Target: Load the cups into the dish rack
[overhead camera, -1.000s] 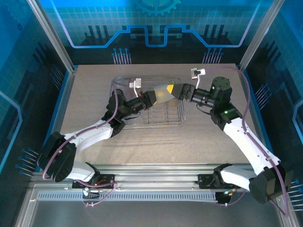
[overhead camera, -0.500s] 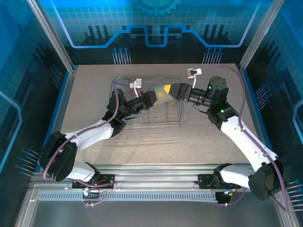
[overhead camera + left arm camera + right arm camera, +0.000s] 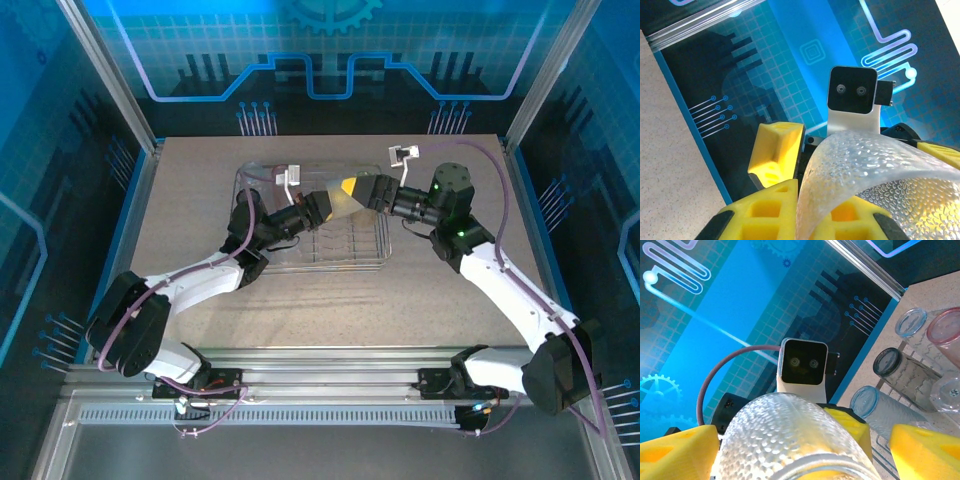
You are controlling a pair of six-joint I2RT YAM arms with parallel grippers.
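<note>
top external: left gripper (image 3: 324, 206) and right gripper (image 3: 363, 192) meet above the dish rack (image 3: 352, 262); clear cup (image 3: 342, 203) spans between them | left wrist: left fingers clamped on the clear cup's wall | right wrist: right fingers apart, one on each side of the clear cup; blue cup (image 3: 874, 407), grey cup (image 3: 903, 371) and pink cup (image 3: 947, 332) lie in the dish rack

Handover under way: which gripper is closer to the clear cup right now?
Left. The left gripper is shut on the clear cup, pinching its wall. The right gripper is open, straddling the cup's other end without clamping it.
</note>
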